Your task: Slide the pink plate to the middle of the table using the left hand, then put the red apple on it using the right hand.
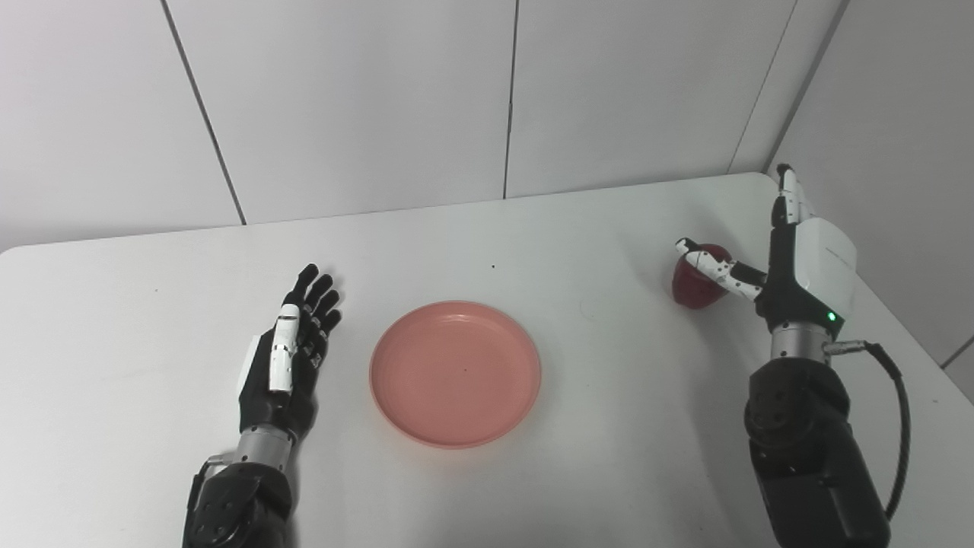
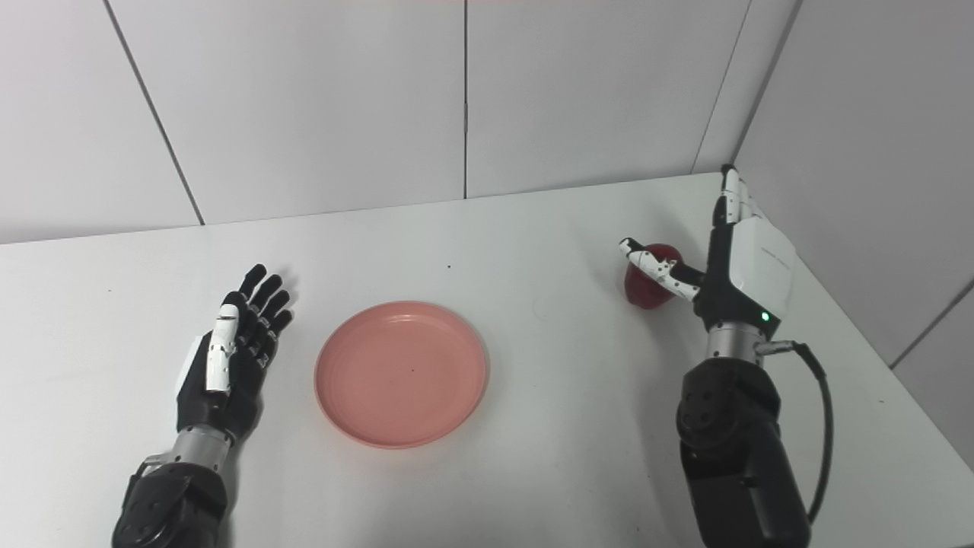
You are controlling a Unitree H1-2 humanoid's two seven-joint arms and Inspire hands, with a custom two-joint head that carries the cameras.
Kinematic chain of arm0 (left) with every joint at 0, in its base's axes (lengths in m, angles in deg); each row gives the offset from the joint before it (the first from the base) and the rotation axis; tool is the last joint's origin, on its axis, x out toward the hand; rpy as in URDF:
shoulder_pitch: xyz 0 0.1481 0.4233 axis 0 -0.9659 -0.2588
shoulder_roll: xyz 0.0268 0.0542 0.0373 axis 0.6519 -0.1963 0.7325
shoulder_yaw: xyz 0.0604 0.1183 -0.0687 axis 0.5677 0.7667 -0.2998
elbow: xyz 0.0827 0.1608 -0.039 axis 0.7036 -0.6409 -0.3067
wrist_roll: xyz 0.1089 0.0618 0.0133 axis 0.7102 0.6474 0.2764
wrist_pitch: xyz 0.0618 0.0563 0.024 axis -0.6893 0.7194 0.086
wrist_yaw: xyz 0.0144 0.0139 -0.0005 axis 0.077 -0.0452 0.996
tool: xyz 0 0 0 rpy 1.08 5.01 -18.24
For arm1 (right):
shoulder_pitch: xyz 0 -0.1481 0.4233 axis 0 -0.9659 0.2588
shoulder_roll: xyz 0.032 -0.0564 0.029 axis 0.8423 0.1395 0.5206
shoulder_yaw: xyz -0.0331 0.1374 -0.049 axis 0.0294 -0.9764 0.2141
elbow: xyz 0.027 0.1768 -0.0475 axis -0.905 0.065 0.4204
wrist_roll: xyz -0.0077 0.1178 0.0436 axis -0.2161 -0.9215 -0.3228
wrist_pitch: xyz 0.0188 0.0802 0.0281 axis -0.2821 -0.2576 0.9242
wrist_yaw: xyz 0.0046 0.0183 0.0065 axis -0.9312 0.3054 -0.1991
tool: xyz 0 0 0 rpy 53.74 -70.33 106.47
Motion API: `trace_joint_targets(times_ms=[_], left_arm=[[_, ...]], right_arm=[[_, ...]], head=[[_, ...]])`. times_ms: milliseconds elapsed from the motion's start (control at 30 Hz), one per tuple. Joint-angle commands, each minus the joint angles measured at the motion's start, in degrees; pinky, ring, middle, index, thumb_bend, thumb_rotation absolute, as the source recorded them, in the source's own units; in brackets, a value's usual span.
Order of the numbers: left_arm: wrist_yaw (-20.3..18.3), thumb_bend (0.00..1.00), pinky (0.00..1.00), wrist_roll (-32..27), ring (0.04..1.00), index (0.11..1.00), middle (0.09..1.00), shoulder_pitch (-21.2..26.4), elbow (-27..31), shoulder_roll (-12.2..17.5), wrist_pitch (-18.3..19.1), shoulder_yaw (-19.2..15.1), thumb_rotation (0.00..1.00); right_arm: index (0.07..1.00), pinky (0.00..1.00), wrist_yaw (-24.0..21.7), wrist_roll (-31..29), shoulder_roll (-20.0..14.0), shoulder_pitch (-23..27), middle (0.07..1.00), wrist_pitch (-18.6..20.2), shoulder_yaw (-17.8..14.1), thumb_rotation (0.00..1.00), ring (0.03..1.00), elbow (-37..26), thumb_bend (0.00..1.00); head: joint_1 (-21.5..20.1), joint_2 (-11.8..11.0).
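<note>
The pink plate (image 1: 455,372) lies flat and empty near the middle of the white table (image 1: 578,251). My left hand (image 1: 289,358) is open, fingers stretched out, just left of the plate and apart from it. The red apple (image 1: 696,283) sits on the table at the right. My right hand (image 1: 795,259) is open and upright right beside the apple, its thumb reaching over the apple's top and its fingers pointing up behind it. I cannot tell whether the thumb touches the apple.
The table's right edge (image 1: 905,335) runs close behind my right arm, with a grey wall beyond it. A black cable (image 1: 902,426) loops off the right wrist. White wall panels stand along the table's far edge.
</note>
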Motion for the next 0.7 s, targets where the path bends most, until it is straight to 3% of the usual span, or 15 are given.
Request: trace_joint_targets(times_ms=[0, 233, 467, 667], left_arm=[[0.3, 0.37, 0.97, -0.3, 0.957, 0.934, 0.958, 0.0, -0.8, 0.5, 2.6, -0.1, 1.0], [0.3, 0.37, 0.97, -0.6, 0.956, 0.934, 0.957, -0.2, -0.2, 0.4, 3.1, -0.2, 1.0], [0.3, 0.37, 0.97, -0.6, 0.956, 0.933, 0.956, -0.3, 0.0, 0.5, 3.3, -0.3, 1.0], [0.3, 0.37, 0.97, -0.6, 0.957, 0.933, 0.957, -0.3, 0.2, 0.5, 3.5, -0.3, 1.0]], right_arm=[[0.968, 0.76, 0.1, -0.4, -1.8, 2.2, 0.937, -0.6, 0.0, 0.64, 0.903, -0.4, 1.0], [0.961, 0.77, -0.9, -3.4, -2.0, 3.0, 0.932, -1.0, 0.7, 0.62, 0.897, 1.2, 1.0], [0.954, 0.76, -4.5, -2.7, -1.9, 3.9, 0.925, 2.7, 2.8, 0.62, 0.875, 0.2, 1.0], [0.939, 0.74, -5.3, -3.0, -1.8, 4.7, 0.913, 3.4, 3.8, 0.59, 0.86, 0.9, 1.0]], head=[[0.0, 0.1], [0.0, 0.2], [0.1, 0.5], [0.0, 0.7]])
